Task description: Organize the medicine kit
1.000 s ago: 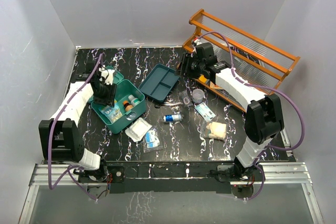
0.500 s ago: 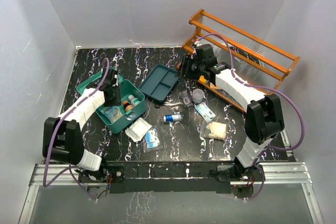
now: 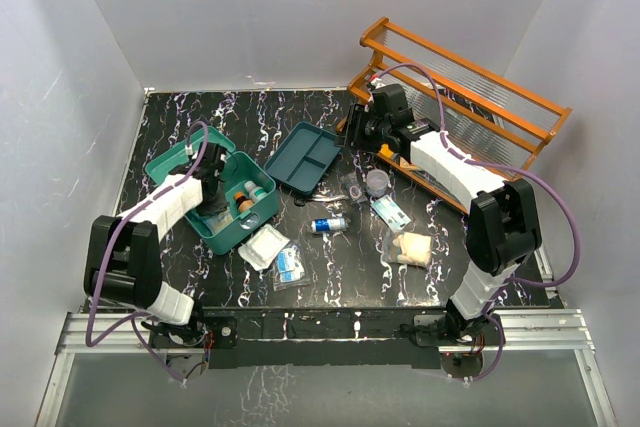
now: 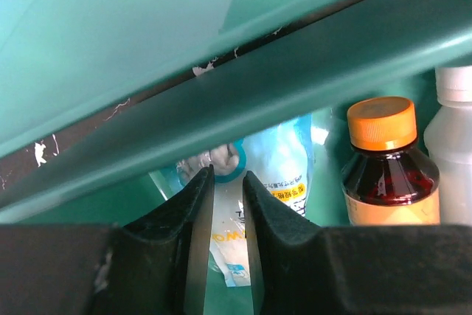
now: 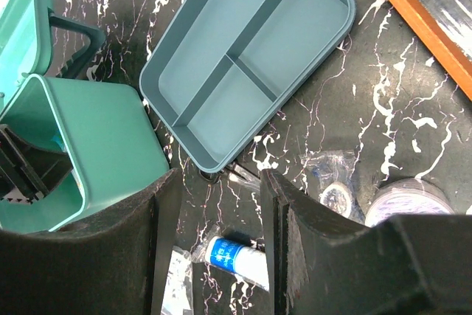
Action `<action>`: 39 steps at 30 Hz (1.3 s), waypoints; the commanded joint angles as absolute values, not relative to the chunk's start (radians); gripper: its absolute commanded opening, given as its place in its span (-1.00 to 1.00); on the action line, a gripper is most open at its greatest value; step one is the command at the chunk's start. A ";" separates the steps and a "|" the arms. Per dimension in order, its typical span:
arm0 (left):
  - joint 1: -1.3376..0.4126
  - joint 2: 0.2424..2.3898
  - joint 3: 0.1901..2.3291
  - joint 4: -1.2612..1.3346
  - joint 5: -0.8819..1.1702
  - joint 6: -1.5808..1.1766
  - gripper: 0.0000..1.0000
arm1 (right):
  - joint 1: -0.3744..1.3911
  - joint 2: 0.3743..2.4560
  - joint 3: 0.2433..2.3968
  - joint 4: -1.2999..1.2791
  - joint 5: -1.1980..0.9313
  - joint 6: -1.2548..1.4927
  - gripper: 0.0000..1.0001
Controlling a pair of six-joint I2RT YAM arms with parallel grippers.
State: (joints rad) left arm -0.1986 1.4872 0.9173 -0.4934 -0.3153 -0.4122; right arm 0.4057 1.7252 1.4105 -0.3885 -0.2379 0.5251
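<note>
The teal medicine kit (image 3: 252, 223) stands open at the left, lid (image 3: 165, 163) tipped back. My left gripper (image 3: 213, 194) reaches down inside it. In the left wrist view its jaws (image 4: 227, 178) stand a narrow gap apart with nothing pinched, over a blue-and-white pouch (image 4: 287, 160) on the box floor. Beside the pouch stand a brown bottle with an orange cap (image 4: 387, 160) and a white bottle (image 4: 453, 145). The matching insert tray (image 3: 310, 155) lies empty on the table. My right gripper (image 3: 356, 133) hovers open beyond the tray, above the table (image 5: 220, 182).
An orange wooden rack (image 3: 470, 87) stands at the back right. Loose on the black marbled table are a blue-and-white tube (image 3: 328, 225), flat packets (image 3: 262, 245) (image 3: 290, 265) (image 3: 392, 213), a tape roll (image 3: 377, 183) and a bagged gauze pad (image 3: 410, 247).
My left arm has come down from above the box and tilted low, putting its gripper inside the kit. The right arm has barely shifted.
</note>
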 commanded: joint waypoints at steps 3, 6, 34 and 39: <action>-0.198 1.493 0.909 -0.483 -0.328 -0.453 -0.57 | 0.405 1.735 1.476 -0.366 -0.221 0.518 -0.12; -0.197 1.480 0.911 -0.481 -0.324 -0.457 -0.57 | 0.406 1.766 1.487 -0.370 -0.222 0.521 -0.12; -0.197 1.180 1.320 -0.363 -0.112 -0.129 0.17 | 0.408 1.504 1.265 -0.477 0.054 0.662 -0.10; -0.198 1.163 1.326 -0.229 0.031 -0.098 0.22 | 0.408 1.421 1.157 -0.500 0.113 0.684 -0.06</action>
